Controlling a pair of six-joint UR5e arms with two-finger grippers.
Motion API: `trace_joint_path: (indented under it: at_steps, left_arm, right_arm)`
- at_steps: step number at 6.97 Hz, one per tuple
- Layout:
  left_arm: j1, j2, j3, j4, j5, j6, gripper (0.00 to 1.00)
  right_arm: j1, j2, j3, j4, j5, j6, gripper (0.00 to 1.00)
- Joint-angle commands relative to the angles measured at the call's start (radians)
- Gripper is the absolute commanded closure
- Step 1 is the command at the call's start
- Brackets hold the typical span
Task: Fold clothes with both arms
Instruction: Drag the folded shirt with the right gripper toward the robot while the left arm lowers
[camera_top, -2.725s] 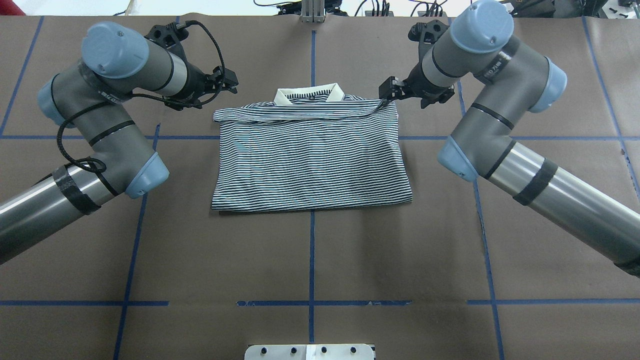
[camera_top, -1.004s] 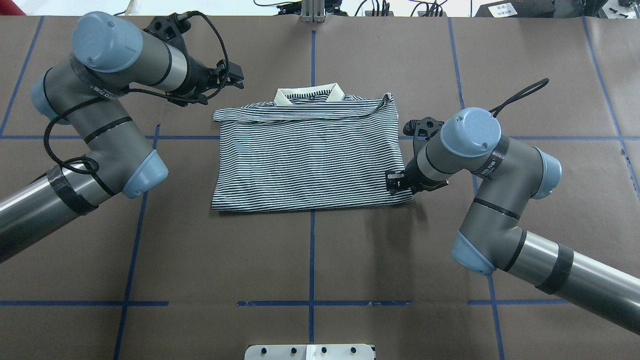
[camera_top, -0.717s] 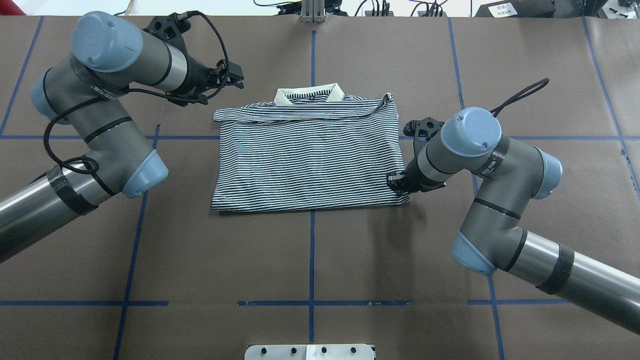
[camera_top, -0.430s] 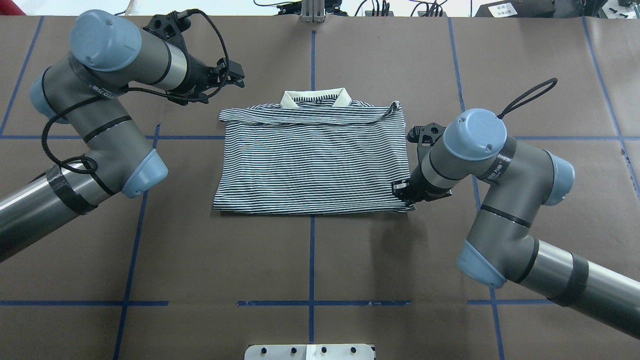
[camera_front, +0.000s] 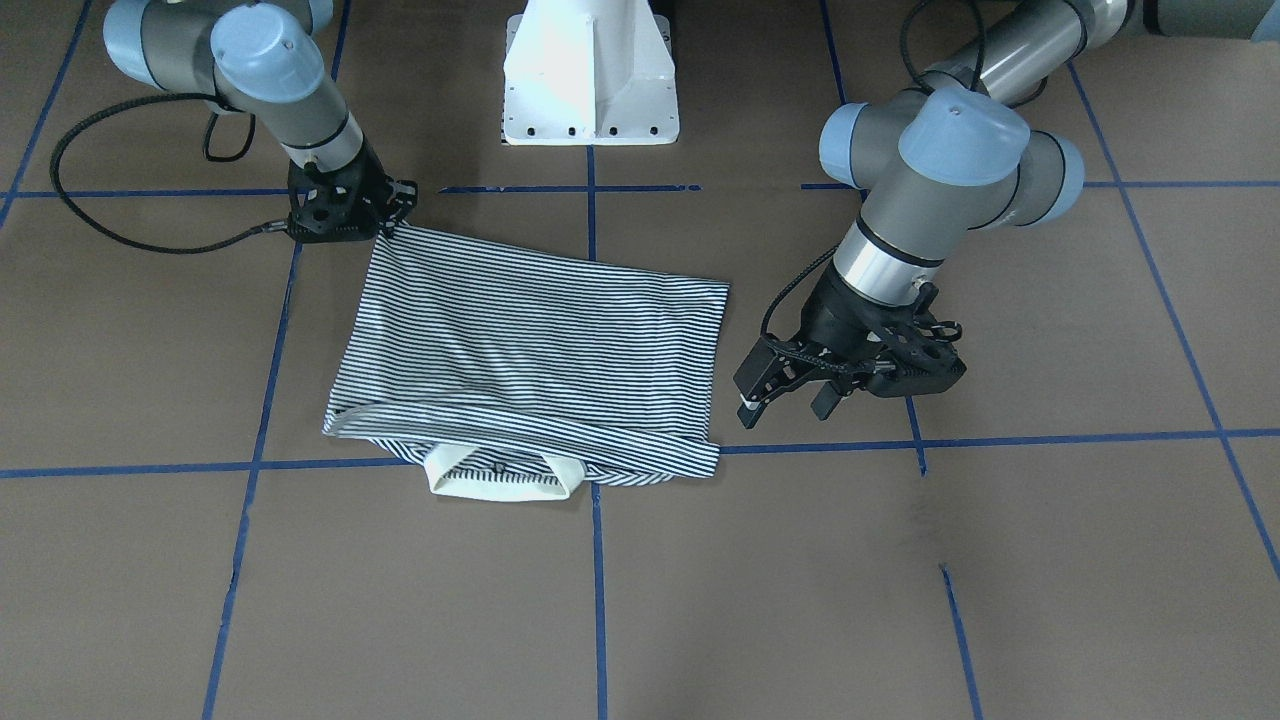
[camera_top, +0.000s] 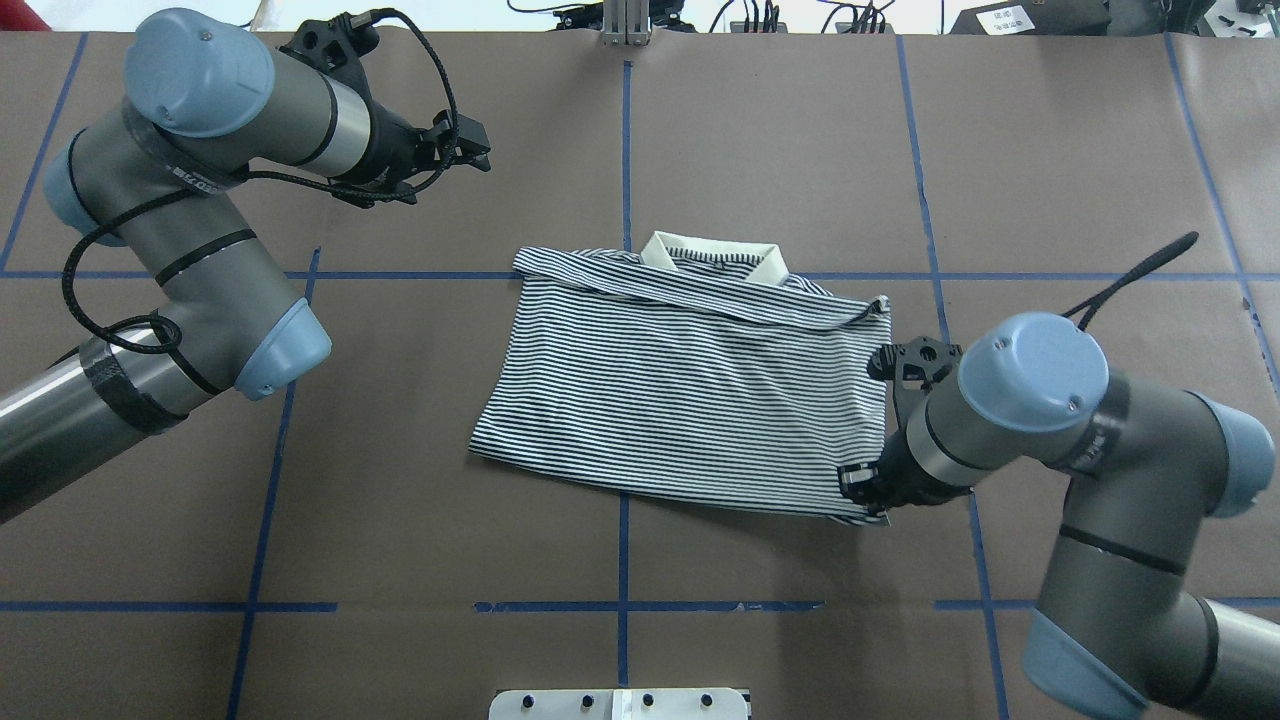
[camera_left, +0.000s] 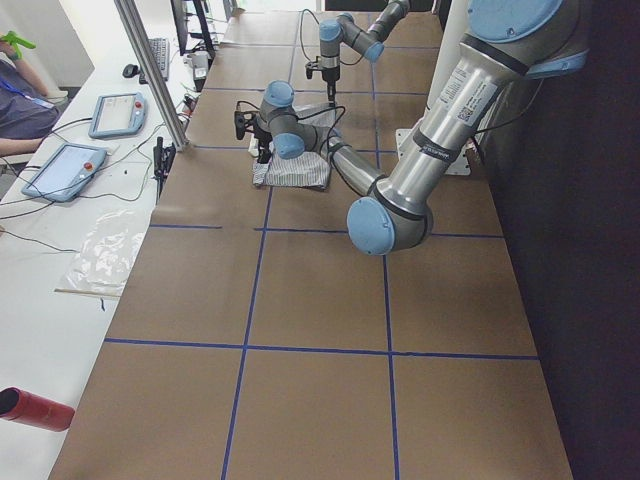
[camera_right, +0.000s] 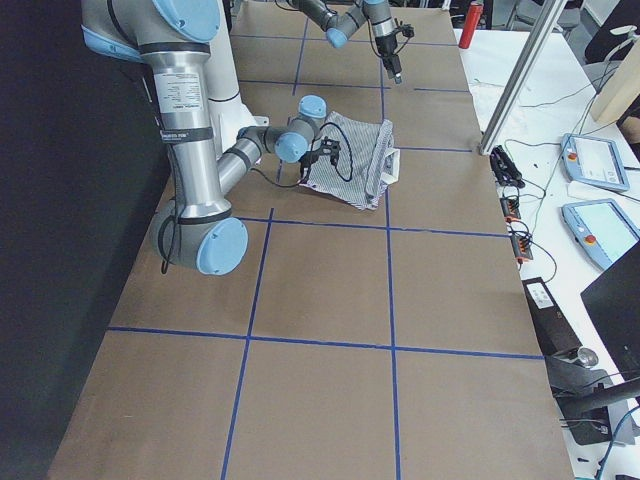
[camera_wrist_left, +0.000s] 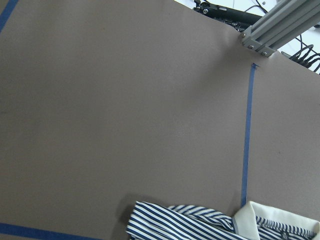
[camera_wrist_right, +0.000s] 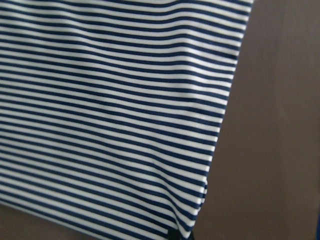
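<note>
In the overhead view the left arm is reaching in from 9 o'clock. The left gripper is hanging above bare table at about 10 o'clock from the shirt, with its jaws standing wide apart and gripping nothing. The polo shirt is lying mid-table, folded into a rough rectangle and skewed clockwise. Its cream collar is pointing to 12 o'clock, away from the robot. At the shirt's 4 o'clock corner the right gripper is sitting low on the hem, its jaws pinched together on that corner of striped cloth. The right wrist camera is showing stripes across most of its frame. The table is wearing brown paper crossed by blue tape lines, and the white pedestal base is sitting at 6 o'clock. Beyond the far edge a side bench is carrying tablets and cables, with a red cylinder lying at one end.
</note>
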Motion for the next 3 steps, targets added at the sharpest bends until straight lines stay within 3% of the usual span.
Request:
trace_joint_path:
  at_steps: [1,2,3]
  left_arm:
    - [0.000,0.001,-0.062,0.060,0.000,0.000,0.00]
    - [0.001,0.004,-0.077,0.074,0.000,0.000,0.00]
    - [0.003,0.004,-0.085,0.080,-0.002,-0.002,0.00]
  right_arm:
    - [-0.159,-0.110,0.126,-0.001,-0.023,0.149,1.00]
    - [-0.187,-0.126,0.140,-0.001,-0.024,0.159,0.90]
    - [-0.207,-0.125,0.143,0.000,-0.041,0.168,0.01]
